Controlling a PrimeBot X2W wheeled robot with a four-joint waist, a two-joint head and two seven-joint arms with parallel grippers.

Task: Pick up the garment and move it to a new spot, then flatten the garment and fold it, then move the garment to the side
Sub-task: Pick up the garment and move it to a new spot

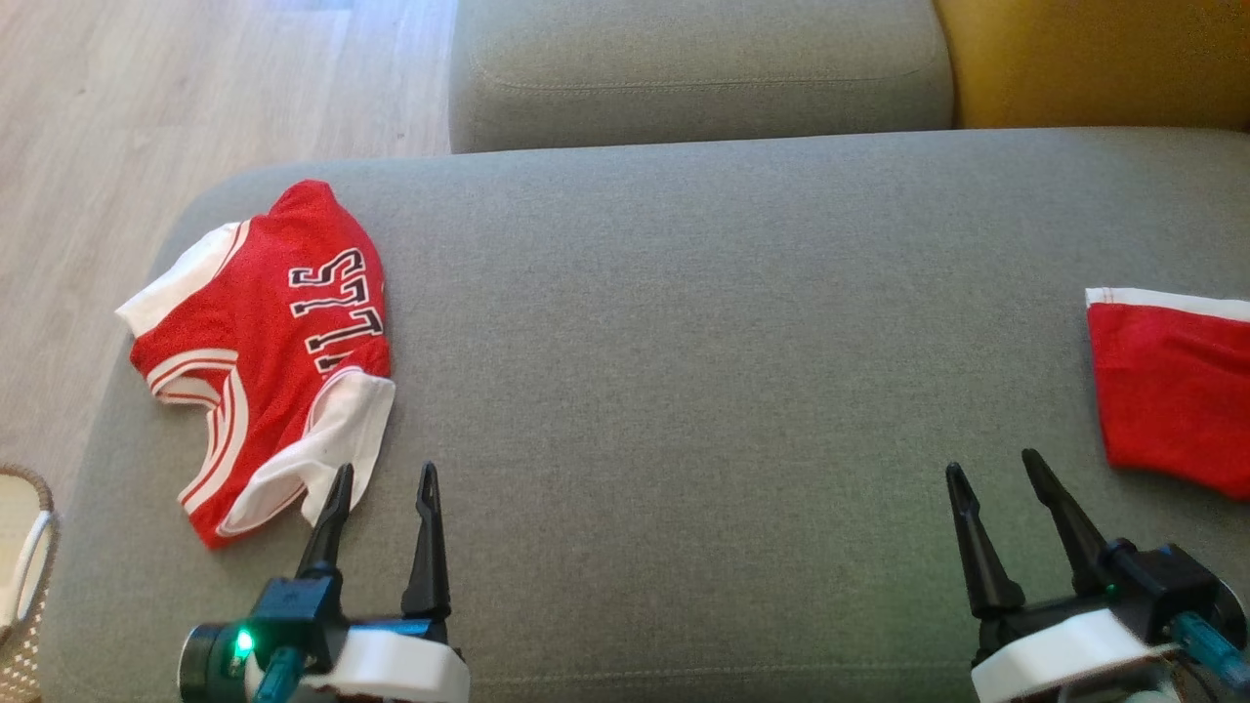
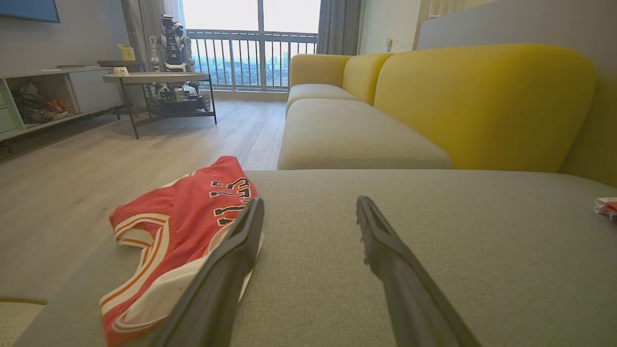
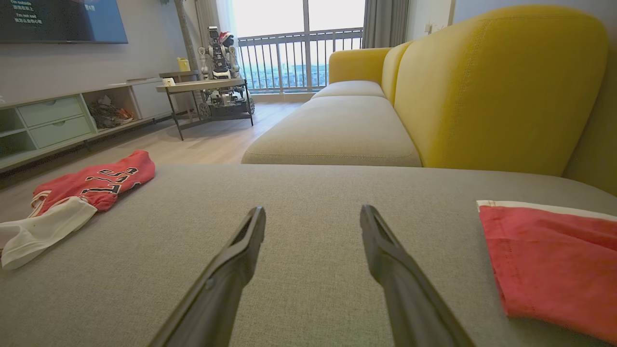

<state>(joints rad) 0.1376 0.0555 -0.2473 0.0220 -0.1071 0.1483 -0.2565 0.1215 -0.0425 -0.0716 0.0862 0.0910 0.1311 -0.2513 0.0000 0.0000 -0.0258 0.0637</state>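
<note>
A crumpled red and white basketball jersey [image 1: 269,342] with black lettering lies at the left end of the grey sofa seat [image 1: 684,342]; it also appears in the left wrist view [image 2: 178,231] and the right wrist view [image 3: 82,188]. My left gripper [image 1: 386,478] stands open just below the jersey's white hem, its left finger close to the cloth, nothing between the fingers. My right gripper [image 1: 991,469] is open over bare cushion at the lower right. A folded red garment with a white band [image 1: 1172,391] lies flat at the right edge, also in the right wrist view [image 3: 554,260].
A second grey seat cushion [image 1: 698,68] and a yellow backrest [image 1: 1094,59] lie beyond. Wooden floor [image 1: 146,98] runs along the left, and a wicker basket [image 1: 24,576] stands at the lower left. Across the room are a table with a robot [image 2: 166,53] and a low cabinet [image 3: 53,120].
</note>
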